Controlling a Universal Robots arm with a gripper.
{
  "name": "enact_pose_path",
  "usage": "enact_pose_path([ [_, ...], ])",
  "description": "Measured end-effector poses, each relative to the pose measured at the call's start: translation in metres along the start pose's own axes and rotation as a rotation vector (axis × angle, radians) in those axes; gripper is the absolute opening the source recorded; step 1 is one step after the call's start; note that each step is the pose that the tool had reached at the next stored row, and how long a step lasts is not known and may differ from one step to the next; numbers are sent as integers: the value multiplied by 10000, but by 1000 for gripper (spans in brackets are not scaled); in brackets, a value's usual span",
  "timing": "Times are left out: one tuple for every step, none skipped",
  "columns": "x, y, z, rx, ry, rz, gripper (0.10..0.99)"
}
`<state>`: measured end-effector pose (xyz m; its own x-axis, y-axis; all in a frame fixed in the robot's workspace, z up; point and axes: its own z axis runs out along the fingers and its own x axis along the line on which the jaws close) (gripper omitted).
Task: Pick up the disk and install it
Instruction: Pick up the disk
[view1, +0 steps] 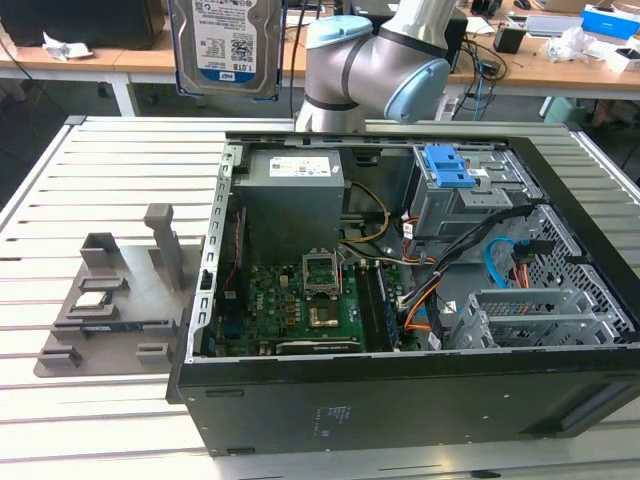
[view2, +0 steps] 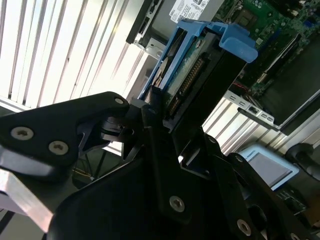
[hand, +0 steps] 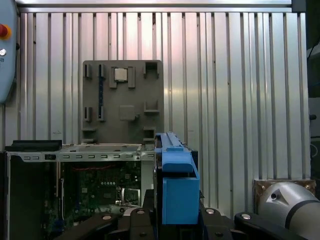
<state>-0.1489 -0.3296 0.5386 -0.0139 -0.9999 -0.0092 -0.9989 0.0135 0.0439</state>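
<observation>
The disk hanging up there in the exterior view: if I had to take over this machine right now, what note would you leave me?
Gripper: shut on the disk, clamping one end of it.
Disk: held high above the table, at the exterior view's left of the arm.
Computer case: lying open on the table.
Done: the disk is picked up.
Left: the disk is not yet in the case.

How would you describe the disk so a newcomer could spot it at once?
Start at the open computer case on the slatted table, then look above its far corner on the exterior view's left, beside the arm. The disk hangs there upright: a silver slab with a white-and-blue label, unlike the blue latch fixed atop the grey cage.
</observation>
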Motion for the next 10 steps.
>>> enact_pose_path([
  [0, -22, -1, 0, 0, 0, 365],
  [-1, -70, -3, 0, 0, 1, 365],
  [-1, -100, -4, 0, 0, -1, 365],
  [-2, -131, -6, 0, 0, -1, 365],
  [-3, -183, -8, 0, 0, 1, 365],
  [-3, -233, -10, 0, -1, -1, 365],
  [-4, -278, -12, 0, 0, 0, 365],
  [-5, -322, -14, 0, 0, 1, 365],
  [-5, -360, -16, 0, 0, -1, 365],
  [-5, -385, -17, -1, 1, -1, 365],
])
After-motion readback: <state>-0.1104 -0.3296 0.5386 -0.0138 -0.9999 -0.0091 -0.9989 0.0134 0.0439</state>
